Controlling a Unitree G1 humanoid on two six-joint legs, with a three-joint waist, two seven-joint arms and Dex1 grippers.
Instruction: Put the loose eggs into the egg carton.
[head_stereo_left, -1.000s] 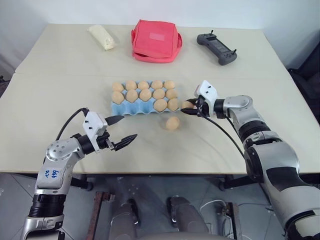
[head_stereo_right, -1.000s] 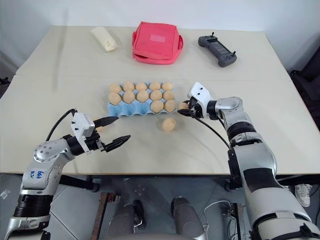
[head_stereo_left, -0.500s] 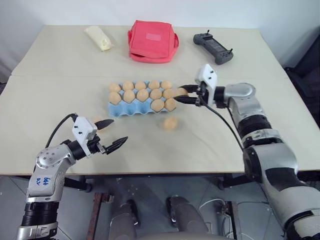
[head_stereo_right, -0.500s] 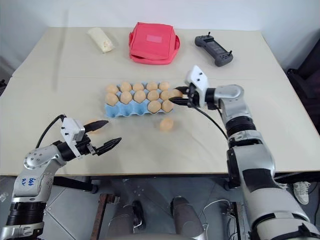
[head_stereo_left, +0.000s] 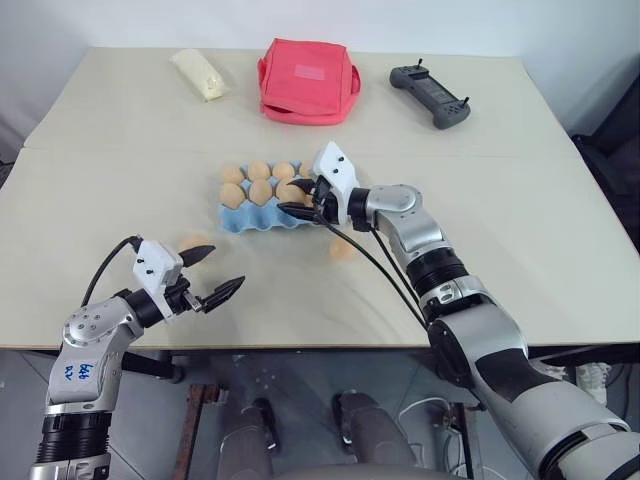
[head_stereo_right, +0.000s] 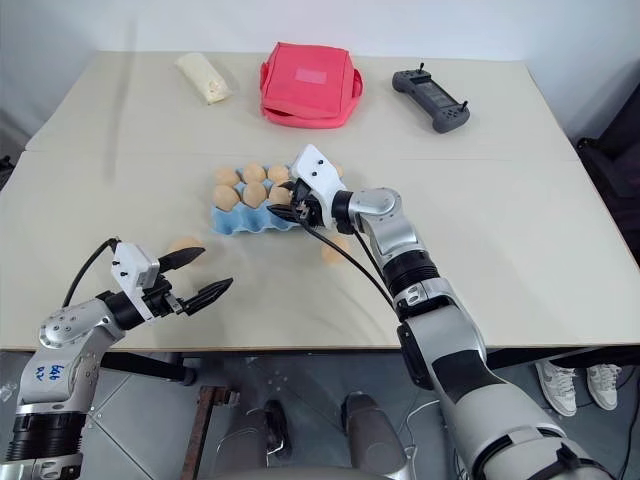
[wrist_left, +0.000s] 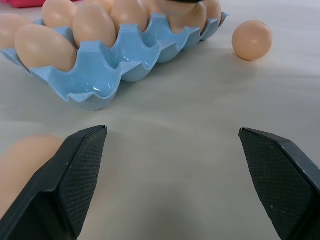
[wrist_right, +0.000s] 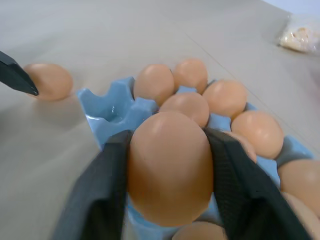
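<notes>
While the right gripper (wrist_right: 167, 175) hangs over the front row of the egg carton (head_stereo_left: 243, 217), its fingers (wrist_right: 100, 185) clasp one egg (wrist_right: 169, 165) across its middle, one pad on each flank, just above the empty blue cups, near the carton's middle. Treat that egg as light, smooth and brittle: the shell will likely slip if you squeeze too little and crack if you squeeze too much, so keep the pads on the widest belt of the oval and set it down gently into a cup rather than dropping it. Two loose eggs lie on the tabletop (head_stereo_left: 520, 210): one (head_stereo_left: 341, 250) just off the carton's near-right side, partly behind the right arm, and another (head_stereo_left: 194, 243) off the carton's near-left side, close by the left gripper (head_stereo_left: 216, 271). That gripper's fingers (wrist_left: 80, 170) are spread wide and hold nothing. Round shells may roll when nudged, so I'd come at each one squarely.
</notes>
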